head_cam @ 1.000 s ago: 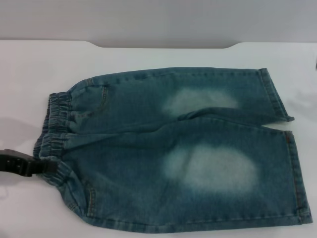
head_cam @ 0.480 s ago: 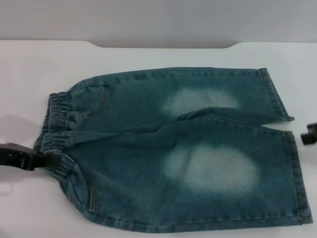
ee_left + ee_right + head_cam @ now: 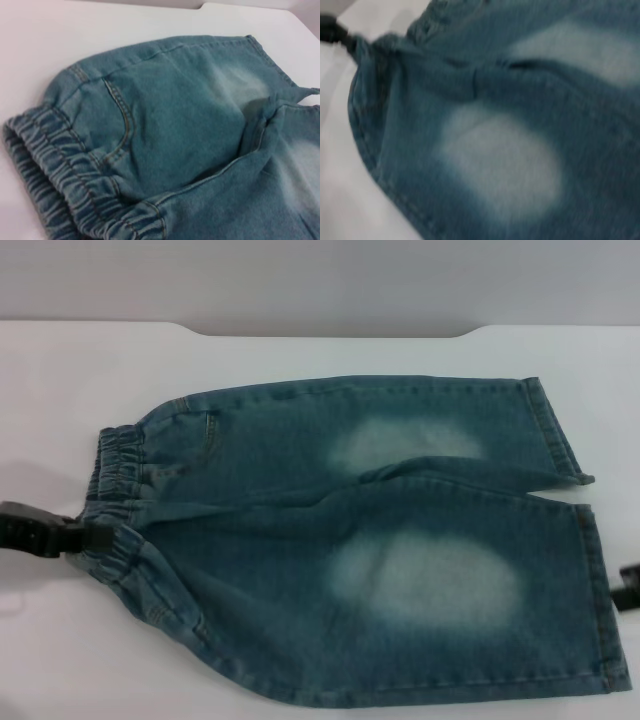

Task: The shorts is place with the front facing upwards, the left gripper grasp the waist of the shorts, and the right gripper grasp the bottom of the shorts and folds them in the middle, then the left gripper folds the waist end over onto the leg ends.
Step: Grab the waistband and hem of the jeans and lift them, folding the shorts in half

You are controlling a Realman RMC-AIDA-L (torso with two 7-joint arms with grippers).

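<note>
While the shorts (image 3: 370,540) lie spread front-up on the white table (image 3: 300,355), waist (image 3: 115,495) toward the robot's left and leg hems (image 3: 590,570) toward its right, the left gripper (image 3: 85,537) pinches the elastic waist, fingers clamped on the denim. The right gripper (image 3: 630,590) sits just beside the near hem; whether its fingers are parted cannot be told.

Blue-green denim shorts (image 3: 380,540): matt woven cloth, pale faded patches, stitched seams; gathered ruched elastic waist (image 3: 112,480). White table (image 3: 300,355): smooth, matt. Black left gripper (image 3: 85,537): matt.
</note>
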